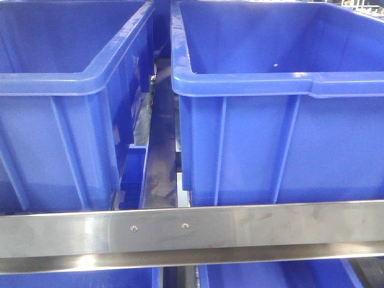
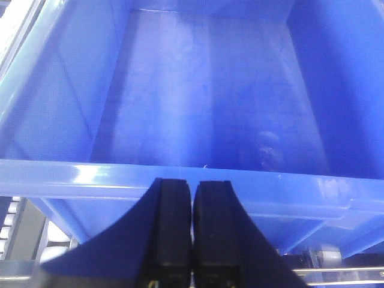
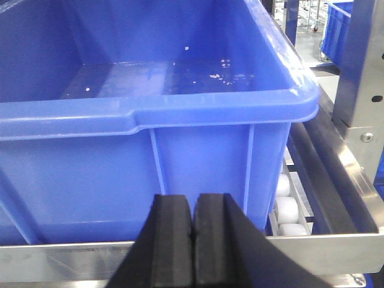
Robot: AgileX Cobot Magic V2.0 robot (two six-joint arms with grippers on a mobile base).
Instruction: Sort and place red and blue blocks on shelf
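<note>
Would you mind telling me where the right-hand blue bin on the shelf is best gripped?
Take the right-hand blue bin by its thick rolled front rim, coming from the front. The lip overhangs the wall and faces the closed right gripper, above the shelf's steel front rail.

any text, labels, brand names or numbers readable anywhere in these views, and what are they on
None can be read in any view.
left blue bin: plain walls and rim, no label or print.
right blue bin: plain, only pale specks inside.
steel front rail: bare metal with two screws, no marking.
white rollers: unmarked.
left hand and right hand: black fingers, no lettering visible.
</note>
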